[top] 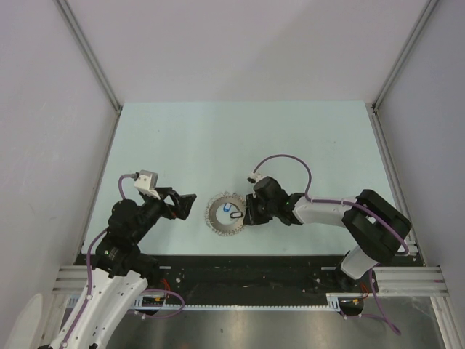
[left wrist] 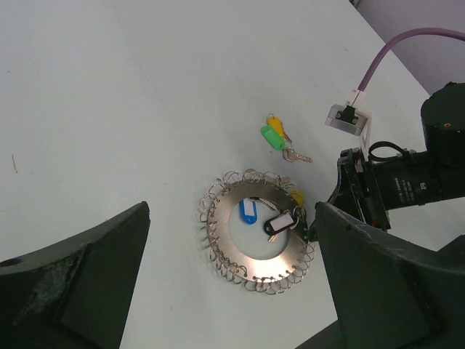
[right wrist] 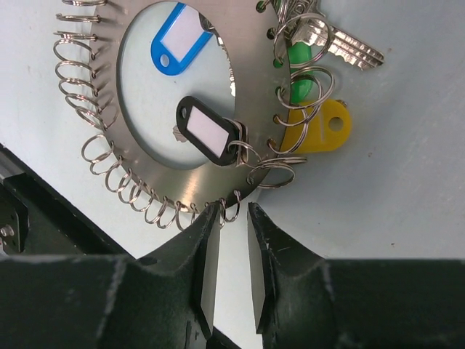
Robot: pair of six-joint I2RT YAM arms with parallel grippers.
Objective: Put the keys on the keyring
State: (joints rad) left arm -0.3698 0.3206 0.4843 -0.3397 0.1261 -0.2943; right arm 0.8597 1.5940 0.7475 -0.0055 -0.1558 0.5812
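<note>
The keyring [top: 220, 215] is a grey metal disc edged with many small wire loops, flat on the table between my arms. It carries a black-and-white tag [right wrist: 211, 134] and a blue tag [right wrist: 176, 40]. Green and yellow-orange keys [left wrist: 274, 135] lie on the table just beyond the ring. A yellow key head [right wrist: 323, 129], green heads [right wrist: 298, 57] and silver keys [right wrist: 341, 45] sit among the loops at the rim. My right gripper [right wrist: 234, 218] is narrowly open with one rim loop between its tips. My left gripper [top: 187, 203] is wide open and empty, left of the ring.
The pale table [top: 240, 138] stands inside white walls with metal frame posts. A black rail [top: 247, 265] runs along the near edge by the arm bases. The right arm's purple cable [left wrist: 396, 51] arcs above its wrist.
</note>
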